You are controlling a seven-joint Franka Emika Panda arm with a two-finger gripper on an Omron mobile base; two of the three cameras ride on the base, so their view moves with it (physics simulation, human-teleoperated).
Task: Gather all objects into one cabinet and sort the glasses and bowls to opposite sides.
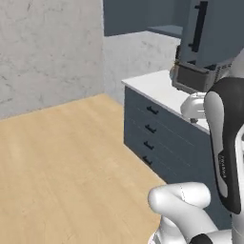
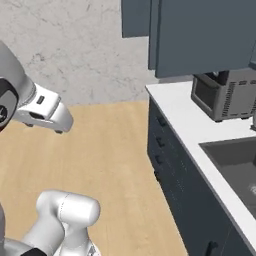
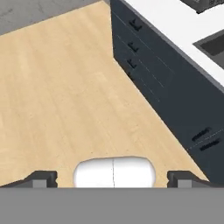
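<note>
a simulated kitchen corner: pale wooden floor (image 1: 71, 162) running up to a mottled grey wall (image 1: 47, 47), with a run of dark slate-blue counter drawers (image 2: 172, 165) under a white countertop (image 2: 187, 117) along one side. above the countertop hang the dark slate-blue wall cabinets (image 2: 202, 35), flat-fronted; in the left base view one door (image 1: 209, 31) carries a long black vertical bar handle (image 1: 198, 26) and appears to stand swung out from the cabinet front, though i cannot tell how far. a dark grey microwave (image 2: 222, 95) sits on the countertop below the cabinets, near the back wall, and a recessed dark sink (image 2: 235, 165) lies further along the same countertop, close beside the microwave. the cups and bowls i am to gather cannot be made out in these views, and the inside of the cabinet is hidden from me. my gripper (image 3: 113, 178) hangs over the bare floor, beside the drawer fronts and clear of the countertop; my fingers (image 3: 41, 178) stand spread wide, one tip at each lower corner of the hand view, with nothing between them. the small black drawer pulls (image 3: 132, 45) form a column down the nearest drawer stack, and two more pulls (image 3: 205, 138) sit on a cabinet front nearer to my hand.
</note>
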